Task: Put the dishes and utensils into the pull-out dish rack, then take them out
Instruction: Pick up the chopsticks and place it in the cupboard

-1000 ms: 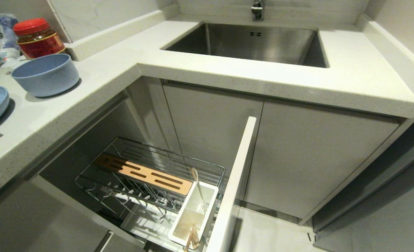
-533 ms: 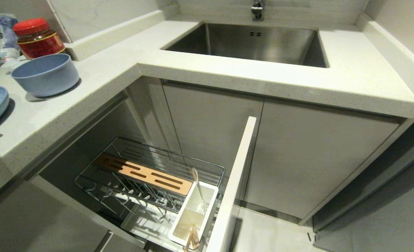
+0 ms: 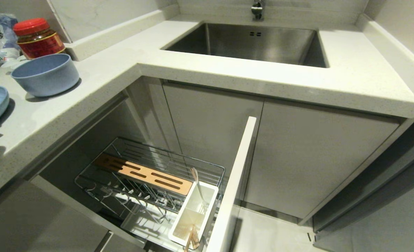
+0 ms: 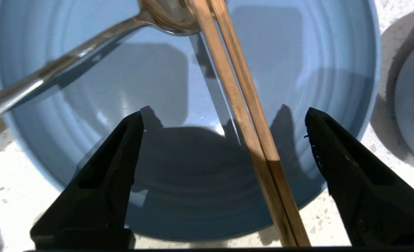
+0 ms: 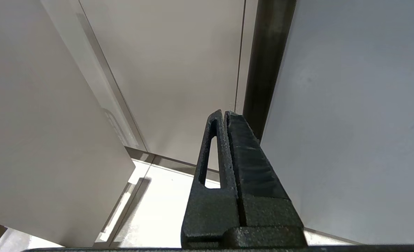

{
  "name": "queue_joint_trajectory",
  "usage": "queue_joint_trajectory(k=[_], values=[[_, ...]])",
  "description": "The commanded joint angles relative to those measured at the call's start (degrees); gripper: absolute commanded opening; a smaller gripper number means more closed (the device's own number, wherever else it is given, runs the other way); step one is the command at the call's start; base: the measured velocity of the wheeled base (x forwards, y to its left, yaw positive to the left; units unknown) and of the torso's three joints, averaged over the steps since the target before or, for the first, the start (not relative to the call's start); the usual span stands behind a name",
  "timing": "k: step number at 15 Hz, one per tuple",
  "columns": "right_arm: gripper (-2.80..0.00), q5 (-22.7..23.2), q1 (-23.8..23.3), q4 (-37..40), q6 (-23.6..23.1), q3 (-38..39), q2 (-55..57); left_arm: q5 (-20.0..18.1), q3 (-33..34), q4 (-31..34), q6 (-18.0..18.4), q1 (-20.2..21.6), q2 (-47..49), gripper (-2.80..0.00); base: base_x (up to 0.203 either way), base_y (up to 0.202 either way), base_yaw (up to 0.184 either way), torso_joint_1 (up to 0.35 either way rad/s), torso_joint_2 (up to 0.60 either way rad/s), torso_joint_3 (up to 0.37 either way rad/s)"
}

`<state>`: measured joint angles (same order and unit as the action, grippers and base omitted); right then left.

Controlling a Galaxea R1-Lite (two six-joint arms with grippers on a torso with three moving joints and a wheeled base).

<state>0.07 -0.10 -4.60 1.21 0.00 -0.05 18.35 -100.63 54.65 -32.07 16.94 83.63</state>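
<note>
The chopsticks (image 4: 243, 115) lie side by side across the light blue round plate (image 4: 88, 105), their near ends jutting past its rim over the speckled white table (image 4: 4, 196); the silver spoon (image 4: 70, 59) rests on the same plate, its bowl touching the chopsticks' far ends; gathered so, the utensils can be carried or picked off the plate one at a time. The left pincer (image 4: 224, 115) hovers just above the plate with its jaws spread wide and nothing between them but the chopsticks lying loose below, nearer one jaw than the other; I judge it is lining up to close on them. The round blue bowl (image 3: 46, 74) stands on the table just beside the plate, at the robot's left. The pull-out dish rack (image 3: 151, 178) is drawn out below the table; its plate prongs are bare, while its white utensil box (image 3: 193, 218) holds a fork and some wooden sticks. The right pincer (image 5: 224, 115) is closed on nothing, parked low by the cabinet doors.
</note>
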Motion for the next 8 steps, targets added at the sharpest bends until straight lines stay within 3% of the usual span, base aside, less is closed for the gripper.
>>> queue_joint_trajectory(k=[1, 8], values=[[-2.8, 0.01, 0.01, 0.01, 0.02, 1.49, -0.04, -0.07, 0.03, 0.22, -0.18, 0.04, 0.89, 0.0, 0.0, 0.0, 0.0, 0.0, 0.0, 0.0], [-2.8, 0.01, 0.01, -0.04, 0.02, 1.49, -0.04, -0.5, 0.28, 0.19, -0.18, 1.16, 1.71, 0.0, 0.0, 0.0, 0.0, 0.0, 0.0, 0.0]])
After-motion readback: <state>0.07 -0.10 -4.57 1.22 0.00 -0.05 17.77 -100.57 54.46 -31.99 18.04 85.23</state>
